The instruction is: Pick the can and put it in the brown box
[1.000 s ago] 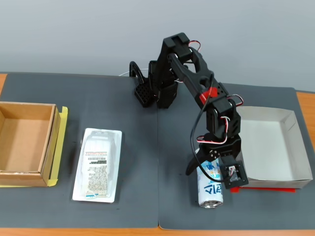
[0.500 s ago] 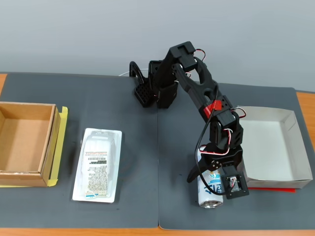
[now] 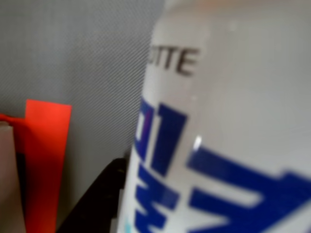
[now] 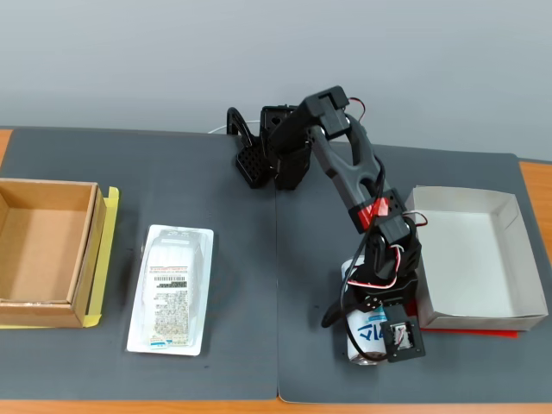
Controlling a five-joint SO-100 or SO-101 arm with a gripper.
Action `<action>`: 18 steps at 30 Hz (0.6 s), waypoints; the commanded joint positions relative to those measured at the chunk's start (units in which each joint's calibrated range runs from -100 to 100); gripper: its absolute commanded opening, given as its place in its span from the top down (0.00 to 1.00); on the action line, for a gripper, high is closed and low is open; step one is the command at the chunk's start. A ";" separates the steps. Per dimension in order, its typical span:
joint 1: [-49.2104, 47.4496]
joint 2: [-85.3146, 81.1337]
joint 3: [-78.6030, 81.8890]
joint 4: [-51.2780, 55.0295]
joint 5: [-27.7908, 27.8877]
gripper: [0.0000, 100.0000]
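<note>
The can (image 4: 364, 330) lies on the dark mat near the front edge, white with blue lettering, its silver end toward the camera. My gripper (image 4: 366, 336) is lowered over it and open: one black finger (image 4: 330, 316) is spread out to the can's left, and the other side is hidden under the wrist camera. In the wrist view the can (image 3: 218, 121) fills the right of the frame, very close, with a black finger (image 3: 97, 199) beside it at lower left. The brown box (image 4: 84, 254) sits at the far left of the table.
A white rectangular box (image 4: 479, 259) on a red strip (image 3: 46, 160) stands just right of the can. A flat white blister package (image 4: 172, 289) lies between the can and the brown box. The arm's base (image 4: 276, 159) is at the back centre.
The arm has stretched forward and down, bringing the gripper lower over the can. The can has stayed in place.
</note>
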State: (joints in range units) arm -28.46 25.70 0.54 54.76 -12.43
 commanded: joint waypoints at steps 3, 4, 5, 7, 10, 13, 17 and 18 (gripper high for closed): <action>0.35 1.03 -3.62 -0.64 -0.18 0.54; 0.35 1.03 -3.89 -0.64 -0.18 0.54; 0.35 1.20 -4.07 -0.64 -0.18 0.54; 0.35 1.28 -4.16 -0.64 -0.18 0.54; 0.35 1.28 -4.16 -0.38 -0.18 0.54; 0.35 1.28 -4.16 -0.12 -0.18 0.56; 0.27 1.28 -4.07 -0.12 0.03 0.68; 0.19 1.28 -4.07 -0.03 0.03 0.71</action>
State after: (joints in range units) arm -28.38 27.30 -0.54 54.76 -12.43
